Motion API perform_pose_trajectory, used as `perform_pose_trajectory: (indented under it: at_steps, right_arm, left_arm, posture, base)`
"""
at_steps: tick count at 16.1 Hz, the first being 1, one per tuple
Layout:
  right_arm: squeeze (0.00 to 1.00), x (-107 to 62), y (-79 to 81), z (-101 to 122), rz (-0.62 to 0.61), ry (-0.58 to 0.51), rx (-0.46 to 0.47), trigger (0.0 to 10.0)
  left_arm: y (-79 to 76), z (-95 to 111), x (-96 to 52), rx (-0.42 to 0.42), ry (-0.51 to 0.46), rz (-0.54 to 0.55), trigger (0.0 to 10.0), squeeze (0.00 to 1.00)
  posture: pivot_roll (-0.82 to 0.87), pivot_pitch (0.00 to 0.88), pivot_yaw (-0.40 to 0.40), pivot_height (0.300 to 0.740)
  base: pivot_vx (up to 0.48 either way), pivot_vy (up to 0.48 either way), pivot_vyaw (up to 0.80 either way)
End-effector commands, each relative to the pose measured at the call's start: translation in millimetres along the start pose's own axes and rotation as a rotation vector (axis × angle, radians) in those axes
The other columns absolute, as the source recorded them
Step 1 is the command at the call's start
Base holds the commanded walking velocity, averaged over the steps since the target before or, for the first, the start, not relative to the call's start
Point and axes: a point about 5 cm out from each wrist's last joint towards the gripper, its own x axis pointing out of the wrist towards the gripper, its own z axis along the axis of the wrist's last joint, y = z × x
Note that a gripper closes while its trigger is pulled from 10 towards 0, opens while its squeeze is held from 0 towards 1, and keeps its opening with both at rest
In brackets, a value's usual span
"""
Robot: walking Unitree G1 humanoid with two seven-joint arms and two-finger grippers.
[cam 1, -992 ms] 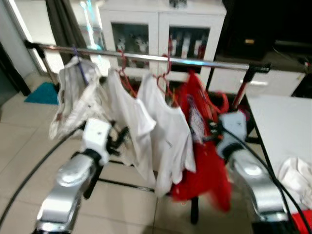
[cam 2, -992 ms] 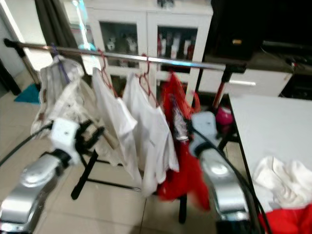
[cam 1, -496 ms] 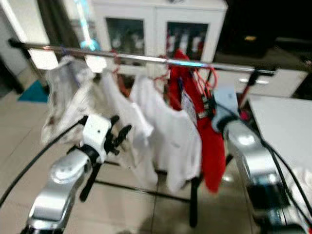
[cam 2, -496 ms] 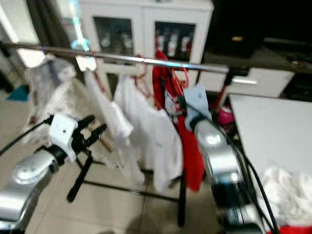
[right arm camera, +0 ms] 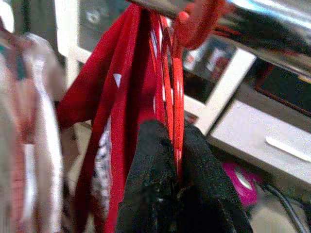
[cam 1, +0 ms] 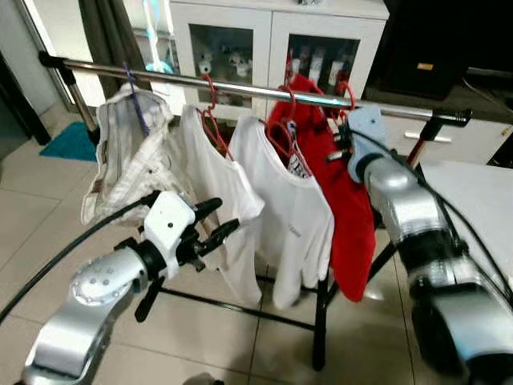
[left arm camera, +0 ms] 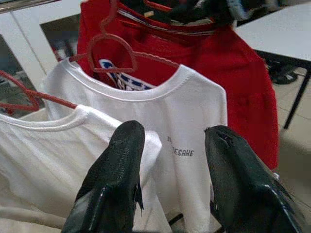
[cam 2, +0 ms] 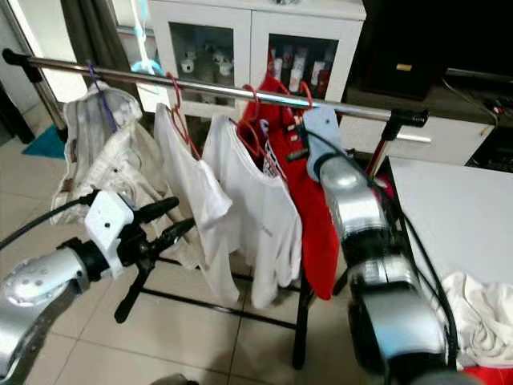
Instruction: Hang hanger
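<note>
Take the rail as reference. From the red hanger out to the rail's right end cap you have bare rail. Left of that hanger it's packed: red shirt, two white shirts, then a striped garment near the left end. Below the rail, the stand's black legs cross the floor. The white table crowds the rail's right end, the cabinet sits close behind.
</note>
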Motion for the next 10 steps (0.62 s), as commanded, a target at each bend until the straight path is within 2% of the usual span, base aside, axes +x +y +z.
perform_pose_trajectory:
  at_steps: [1, 5, 7, 8, 9, 10]
  right_arm:
    - [0.00, 2.9, -9.0, 2.1, -0.042, 0.013, 0.004, 10.0]
    - [0.00, 5.3, -16.1, -20.0, -0.072, 0.108, 0.074, 10.0]
    - [0.00, 5.0, -16.7, -27.9, -0.069, 0.132, 0.066, 10.0]
    - [0.00, 4.9, -16.8, -27.5, -0.058, 0.112, 0.100, 10.0]
    - [1.00, 4.3, -18.3, -24.7, -0.054, 0.072, 0.133, 10.0]
    - [1.00, 2.5, -19.4, -19.0, -0.032, 0.015, 0.150, 10.0]
  left_arm:
    - [-2.3, 4.5, -3.3, -0.004, -0.005, -0.028, 10.0, 0.00]
    - [-7.4, 10.7, -4.2, -0.016, -0.034, -0.083, 10.0, 0.00]
    - [-7.9, 10.5, -3.7, -0.018, -0.029, -0.090, 10.0, 0.00]
    - [-7.4, 9.0, -3.8, -0.017, -0.017, -0.088, 10.0, 0.00]
    - [-6.5, 6.8, -3.7, -0.017, -0.008, -0.074, 10.0, 0.00]
    - [-5.5, 3.8, -2.0, -0.026, 0.004, -0.051, 10.0, 0.00]
  posture:
    - [0.07, 0.090, -0.008, 0.740]
    - [0.07, 0.094, 0.002, 0.740]
    - [0.06, 0.093, 0.006, 0.740]
    - [0.06, 0.093, 0.006, 0.740]
    - [0.06, 0.093, 0.006, 0.740]
    - [0.05, 0.090, 0.019, 0.740]
  base:
    - [0.000, 0.000, 0.00]
    - [0.000, 0.000, 0.00]
    - [0.000, 0.000, 0.00]
    - [0.000, 0.000, 0.00]
    - [0.000, 0.000, 0.00]
    - [0.000, 0.000, 0.00]
